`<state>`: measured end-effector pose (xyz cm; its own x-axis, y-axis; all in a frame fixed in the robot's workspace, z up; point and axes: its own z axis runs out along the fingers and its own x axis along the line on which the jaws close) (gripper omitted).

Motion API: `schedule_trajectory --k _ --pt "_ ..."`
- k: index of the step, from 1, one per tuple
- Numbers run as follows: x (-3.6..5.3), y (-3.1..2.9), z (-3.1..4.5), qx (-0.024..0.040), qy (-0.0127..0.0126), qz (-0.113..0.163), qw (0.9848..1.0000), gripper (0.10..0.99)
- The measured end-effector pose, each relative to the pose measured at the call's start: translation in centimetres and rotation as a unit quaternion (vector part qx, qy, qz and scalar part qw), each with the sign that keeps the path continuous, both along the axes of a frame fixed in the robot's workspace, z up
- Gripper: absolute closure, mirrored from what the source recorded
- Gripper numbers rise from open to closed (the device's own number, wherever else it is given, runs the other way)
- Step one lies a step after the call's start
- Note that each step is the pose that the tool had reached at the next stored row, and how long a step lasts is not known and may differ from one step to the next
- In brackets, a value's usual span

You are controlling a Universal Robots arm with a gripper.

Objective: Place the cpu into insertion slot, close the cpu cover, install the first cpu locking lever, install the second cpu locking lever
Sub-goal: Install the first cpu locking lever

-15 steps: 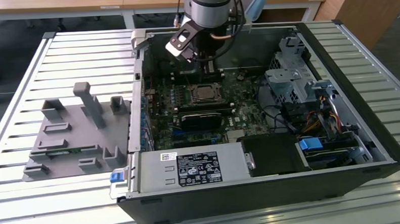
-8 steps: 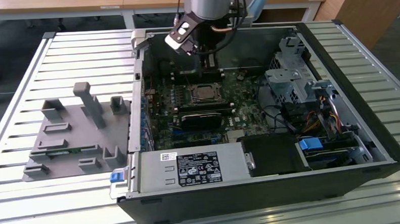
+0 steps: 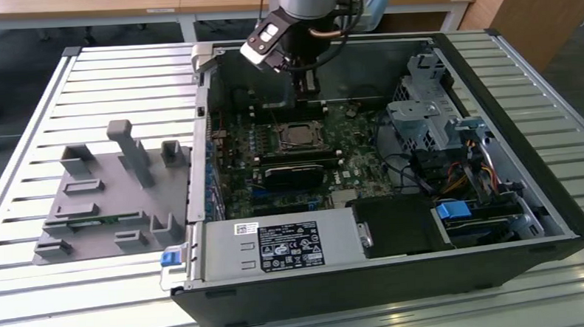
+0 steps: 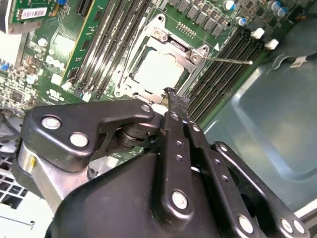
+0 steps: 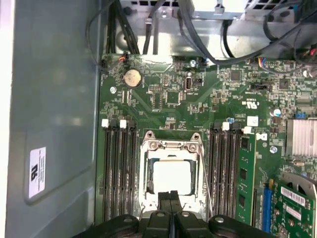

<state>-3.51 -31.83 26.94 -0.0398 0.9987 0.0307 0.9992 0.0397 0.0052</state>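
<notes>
The cpu (image 5: 172,177) lies flat in the insertion slot (image 3: 280,137), and we see its pale face through the cut-out middle of the cpu cover (image 5: 171,145). The cover lies down over the chip as a silvery frame. In the second wrist view a thin wire locking lever (image 4: 230,60) reaches out from one corner of that frame and crosses the memory slots (image 4: 218,74) beside it. The gripper (image 5: 172,194) hangs over the frame edge just beside the chip. Its two black fingers (image 5: 166,201) are pressed together with nothing between them, and we cannot tell whether their tips touch the metal. Rows of black memory slots flank the socket on both sides, all set in the green motherboard (image 5: 168,99), where a round coin battery (image 5: 132,78) sits well apart from the socket. In the exterior view the arm reaches down into the open computer case (image 3: 533,264), with a grey power-supply box (image 3: 276,245) along the case's near side. The case rests on a slatted metal worktop (image 3: 120,75). A grey plastic fixture (image 3: 106,194) stands on the worktop outside the case, toward the exterior view's left.
</notes>
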Motion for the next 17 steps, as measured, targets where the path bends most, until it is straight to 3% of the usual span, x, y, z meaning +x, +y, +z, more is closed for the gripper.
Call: schedule_trajectory --k 4,8,12,17 --pt "0.00 0.00 0.01 -0.0002 0.0001 0.036 0.9994 0.980" --pt "0.00 0.00 0.01 -0.0002 0.0001 0.072 0.9974 0.980" --pt "0.00 0.00 0.00 -0.0003 0.0001 0.108 0.9941 0.980" --pt "0.00 0.00 0.00 -0.0016 0.0002 0.152 0.9884 0.980"
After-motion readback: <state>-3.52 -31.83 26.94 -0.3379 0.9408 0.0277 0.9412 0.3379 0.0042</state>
